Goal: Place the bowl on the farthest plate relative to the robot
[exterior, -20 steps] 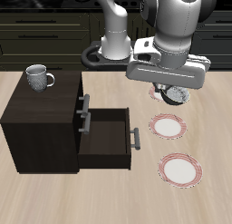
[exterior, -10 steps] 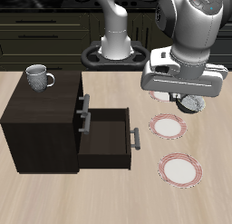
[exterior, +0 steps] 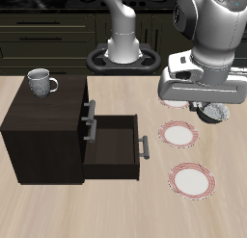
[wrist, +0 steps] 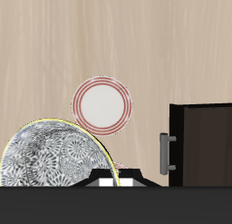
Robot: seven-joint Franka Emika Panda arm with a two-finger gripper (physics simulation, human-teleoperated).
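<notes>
Exterior view first: my pincer hangs under my big glossy white-and-grey arm and grips the small speckled grey-white bowl, held in the air above the pale wooden worktop. The target, the round white plate with the pinkish-red striped rim nearest the worktop's front edge, lies forward of my pincer, well apart from it, with a second like plate between. A third striped plate peeps out behind my arm, farther back. So I count three plates, one bowl, one grey handled mug, and one dark wooden cabinet whose drawer stands pulled out.

Wrist view next: the bowl fills the space against my pincer's dark body, its rim caught there, so I judge the fingers closed on it. Beyond the bowl's edge sits one striped plate on bare wood, beside the open drawer. I cannot tell which of the three it is.
</notes>
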